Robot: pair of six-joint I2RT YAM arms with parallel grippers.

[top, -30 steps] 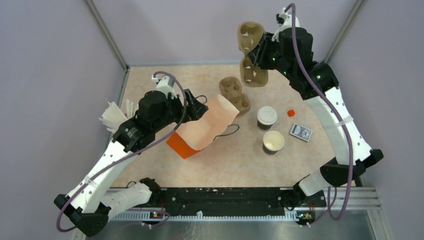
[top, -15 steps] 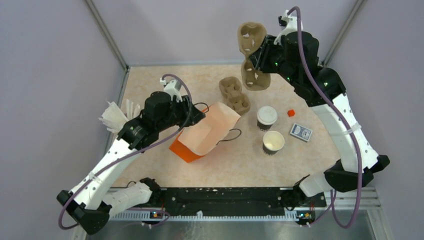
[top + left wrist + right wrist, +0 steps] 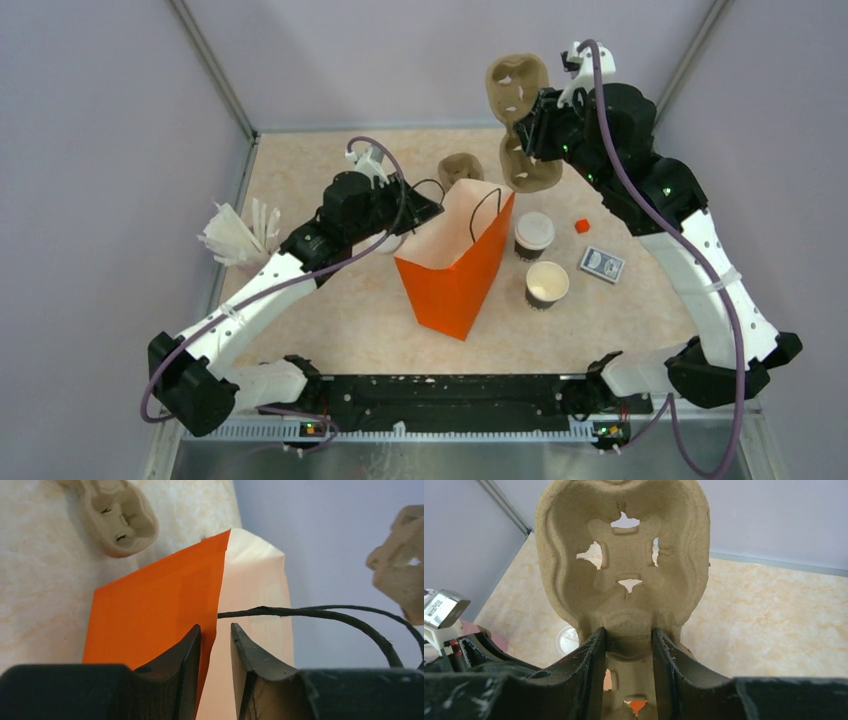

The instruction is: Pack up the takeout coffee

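The takeout coffee (image 3: 533, 231), a lidded paper cup, stands on the table just right of the orange paper bag (image 3: 455, 270). The bag stands upright with its mouth open. My left gripper (image 3: 424, 206) is partly open around the bag's back rim; in the left wrist view the bag's wall (image 3: 150, 615) runs between the fingers of that gripper (image 3: 215, 626). My right gripper (image 3: 535, 125) is shut on a brown pulp tray (image 3: 520, 110), held in the air above and behind the cup. In the right wrist view the tray (image 3: 624, 555) fills the frame above the gripper (image 3: 629, 630).
An open cup without a lid (image 3: 546, 284) stands in front of the coffee. A second pulp tray (image 3: 460, 168) lies behind the bag. A small red block (image 3: 582, 226) and a card box (image 3: 601, 265) lie at the right. White napkins (image 3: 235, 236) sit by the left wall.
The left gripper has partly closed around the bag's rim and pulled the bag from lying on its side to standing upright. The right arm has shifted slightly right with the tray.
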